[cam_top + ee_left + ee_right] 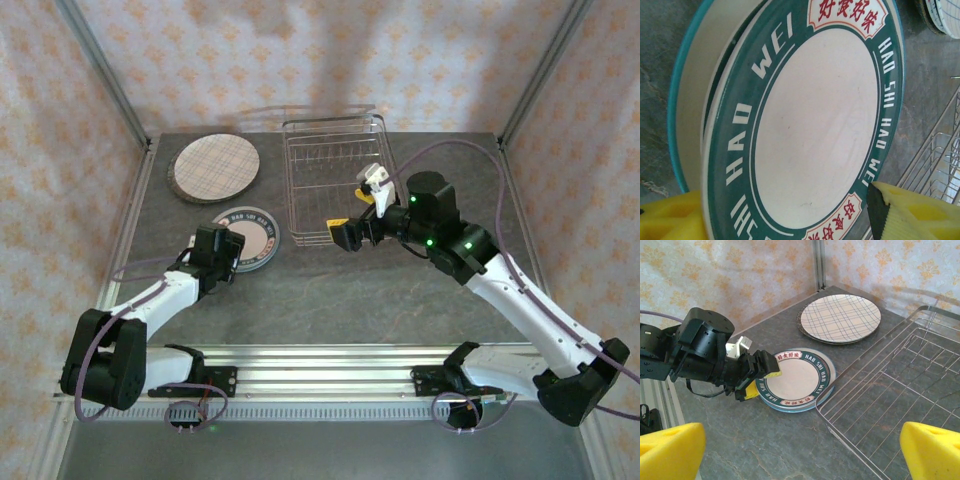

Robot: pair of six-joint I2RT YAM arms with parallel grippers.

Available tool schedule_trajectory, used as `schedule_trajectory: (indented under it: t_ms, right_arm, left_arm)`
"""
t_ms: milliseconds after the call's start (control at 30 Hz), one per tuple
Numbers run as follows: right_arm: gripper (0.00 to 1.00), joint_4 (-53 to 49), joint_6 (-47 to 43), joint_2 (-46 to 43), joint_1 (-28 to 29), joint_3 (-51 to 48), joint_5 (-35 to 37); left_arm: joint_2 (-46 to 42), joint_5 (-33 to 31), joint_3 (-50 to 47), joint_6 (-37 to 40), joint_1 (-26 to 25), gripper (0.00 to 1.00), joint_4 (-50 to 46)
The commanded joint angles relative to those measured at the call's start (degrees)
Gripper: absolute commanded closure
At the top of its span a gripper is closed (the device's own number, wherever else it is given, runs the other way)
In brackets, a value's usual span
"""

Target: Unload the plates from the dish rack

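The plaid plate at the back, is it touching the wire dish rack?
Apart. The top external view shows a strip of bare table between the plaid plate and the dish rack's left wall; the right wrist view shows it too.

Both arms angled inward, left tool (pixel 761 383) and right tool (pixel 347 235) each with fingers wide apart.

Dark-rimmed plate (pixel 815 125) and dish rack (pixel 875 356) partly out of frame in wrist views.
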Motion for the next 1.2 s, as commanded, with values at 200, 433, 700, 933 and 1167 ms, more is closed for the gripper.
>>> schedule_trajectory:
  t_ms: [200,433,700,933,1167]
  right_arm:
    - [0.01,0.32,1.04,0.03,0.37,1.95,1.34]
    - [0.01,0.36,1.37,0.04,0.38,1.93,1.54]
    - [0.01,-0.07,1.59,0.04,0.39,1.88,1.78]
    - [0.01,0.05,2.3,-0.23,0.39,2.18,4.93]
    - [0.01,0.14,5.17,-0.05,0.3,4.23,16.62]
  left_arm:
    - [0.26,0.15,2.39,1.21,0.62,0.29,-7.79]
    - [0.7,0.31,3.54,1.74,0.66,0.28,-10.54]
    - [1.18,0.32,4.68,2.47,0.64,0.21,-12.45]
    - [0.08,0.07,6.33,3.06,0.69,0.09,-15.57]
    - [-4.58,-0.13,8.73,4.92,0.72,0.01,-21.37]
